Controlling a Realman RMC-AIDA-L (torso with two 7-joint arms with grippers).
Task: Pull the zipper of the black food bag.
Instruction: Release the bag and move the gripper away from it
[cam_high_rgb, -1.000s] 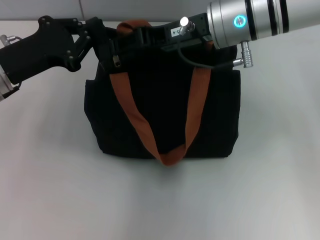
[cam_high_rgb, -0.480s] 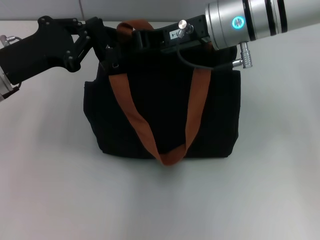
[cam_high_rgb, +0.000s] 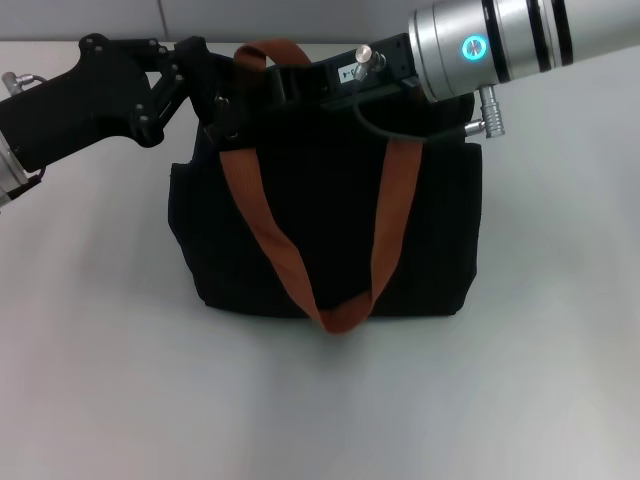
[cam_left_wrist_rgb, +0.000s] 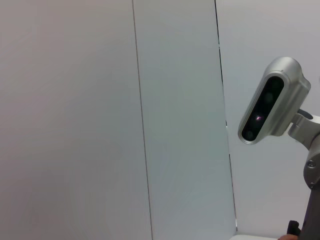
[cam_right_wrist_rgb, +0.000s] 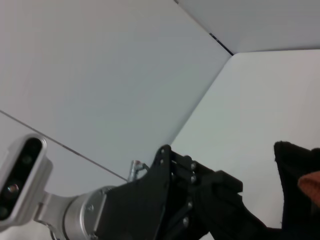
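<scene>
The black food bag (cam_high_rgb: 330, 230) stands mid-table in the head view, with one rust-orange strap handle (cam_high_rgb: 262, 225) draped over its front and the other at the rear. My left gripper (cam_high_rgb: 216, 100) is at the bag's upper left corner, its fingers closed together on the fabric there. The zipper (cam_high_rgb: 230, 132) shows only as a small silver glint just below those fingertips. My right gripper (cam_high_rgb: 285, 78) reaches in over the bag's top edge beside the rear strap, black against the black fabric. The right wrist view shows the left gripper (cam_right_wrist_rgb: 220, 200) and a corner of the bag (cam_right_wrist_rgb: 295, 165).
The white tabletop (cam_high_rgb: 320, 400) stretches in front of the bag and to both sides. A pale wall stands behind. The left wrist view shows only wall panels and the right arm's silver wrist camera (cam_left_wrist_rgb: 270, 107).
The right gripper has crept a little to the left along the bag's top. The silver zipper pull has sunk slightly and shows less. The left gripper has barely moved.
</scene>
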